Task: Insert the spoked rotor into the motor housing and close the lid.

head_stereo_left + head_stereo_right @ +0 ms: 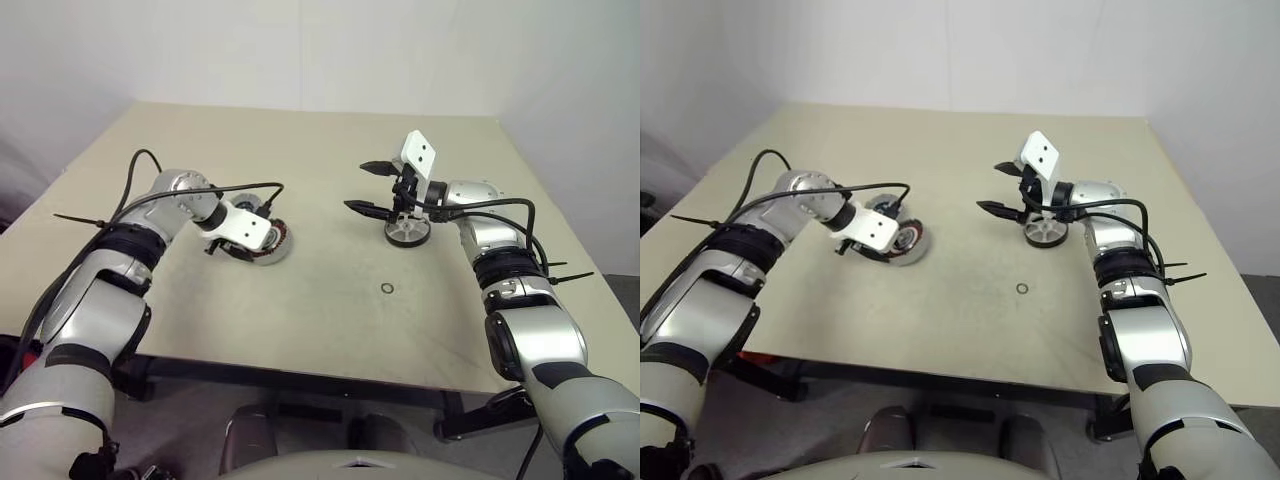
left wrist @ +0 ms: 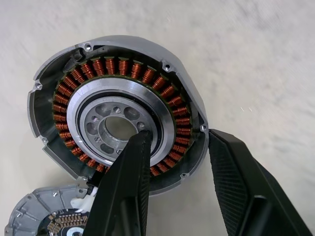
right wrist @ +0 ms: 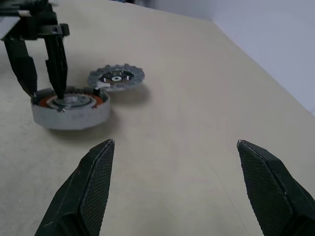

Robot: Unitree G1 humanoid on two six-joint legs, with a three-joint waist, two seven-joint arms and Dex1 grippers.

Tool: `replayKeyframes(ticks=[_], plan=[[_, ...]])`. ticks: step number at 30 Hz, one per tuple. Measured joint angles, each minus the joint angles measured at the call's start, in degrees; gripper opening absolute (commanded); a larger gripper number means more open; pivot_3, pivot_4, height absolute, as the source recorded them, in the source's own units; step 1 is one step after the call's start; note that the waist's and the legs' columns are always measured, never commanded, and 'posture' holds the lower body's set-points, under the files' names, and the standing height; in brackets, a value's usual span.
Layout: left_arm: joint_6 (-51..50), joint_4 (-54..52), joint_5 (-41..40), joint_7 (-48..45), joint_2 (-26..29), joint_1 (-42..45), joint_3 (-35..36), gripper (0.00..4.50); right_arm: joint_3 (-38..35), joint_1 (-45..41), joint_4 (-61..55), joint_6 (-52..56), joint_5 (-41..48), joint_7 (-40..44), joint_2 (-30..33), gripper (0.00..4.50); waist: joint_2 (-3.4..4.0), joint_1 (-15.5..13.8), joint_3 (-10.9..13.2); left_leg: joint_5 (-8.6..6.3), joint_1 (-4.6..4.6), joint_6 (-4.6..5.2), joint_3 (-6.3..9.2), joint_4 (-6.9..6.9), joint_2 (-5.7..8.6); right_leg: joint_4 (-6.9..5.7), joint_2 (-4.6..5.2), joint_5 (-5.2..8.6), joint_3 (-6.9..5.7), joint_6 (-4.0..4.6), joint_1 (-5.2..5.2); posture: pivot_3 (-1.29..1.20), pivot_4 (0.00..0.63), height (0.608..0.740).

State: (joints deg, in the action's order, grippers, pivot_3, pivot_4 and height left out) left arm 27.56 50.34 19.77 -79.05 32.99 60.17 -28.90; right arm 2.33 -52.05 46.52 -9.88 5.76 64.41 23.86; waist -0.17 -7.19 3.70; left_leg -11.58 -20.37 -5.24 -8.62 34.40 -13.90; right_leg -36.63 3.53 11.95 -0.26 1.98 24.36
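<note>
The big pale beige counter (image 1: 330, 320) carries everything.

On its left side sits the motor housing (image 2: 118, 113), a short round silver metal cup with a ring of copper-coloured windings around a dark middle. It stands flat with its open side up, so something can drop in from above.

The left gripper (image 2: 177, 162) points down at it. One black finger is inside the cup and the other is outside, so the rim wall sits between them. The fingers are partly spread, pinching or about to pinch that wall. I think this is to hold the cup steady or shift it.

Just beside the housing, on its far side, lies the lid (image 3: 116, 77), a flat round grey metal disc with a dark hub. It waits there for closing.

On the right side sits the spoked rotor (image 1: 408, 232), a small silver wheel with thin spokes. The right gripper (image 1: 366, 188) hangs above the counter just left of it, fingers spread wide, holding nothing.

Near the front lies a tiny thin loose ring (image 1: 386, 289), on its own.
</note>
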Motion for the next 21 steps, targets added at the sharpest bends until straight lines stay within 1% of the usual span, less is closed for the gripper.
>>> replayKeyframes(ticks=[5, 12, 21], plan=[[1.6, 3.43, 0.92, 0.97, -4.31, 3.38, -0.37, 1.48, 0.01, 0.38, -0.07, 0.01, 0.0, 0.0, 0.03, 4.5, -0.11, -0.05, 0.07, 0.01, -0.04, 0.01, 0.01, 0.01, 0.02, 0.0, 0.02, 0.0, -0.02, 0.0, 0.0, 0.0, 0.0, 0.74], [3.84, 8.24, 3.04, 3.32, -8.96, 7.06, -0.78, 1.48, 0.01, 1.34, -0.91, 0.14, 0.01, -0.38, 0.23, 4.5, -0.17, 0.0, 0.11, 0.01, -0.08, 0.01, 0.03, 0.01, 0.01, 0.02, 0.01, 0.0, -0.02, -0.01, 0.0, 0.0, 0.0, 0.74], [6.42, 10.11, 4.19, 3.62, -9.6, 7.34, -1.22, 1.48, 0.0, 2.5, -3.89, 0.58, 0.41, -0.89, 0.32, 4.5, -0.18, -0.11, 0.12, 0.01, -0.16, 0.02, 0.04, 0.0, 0.02, 0.01, 0.01, 0.0, -0.01, 0.0, 0.0, 0.0, 0.0, 0.74]])
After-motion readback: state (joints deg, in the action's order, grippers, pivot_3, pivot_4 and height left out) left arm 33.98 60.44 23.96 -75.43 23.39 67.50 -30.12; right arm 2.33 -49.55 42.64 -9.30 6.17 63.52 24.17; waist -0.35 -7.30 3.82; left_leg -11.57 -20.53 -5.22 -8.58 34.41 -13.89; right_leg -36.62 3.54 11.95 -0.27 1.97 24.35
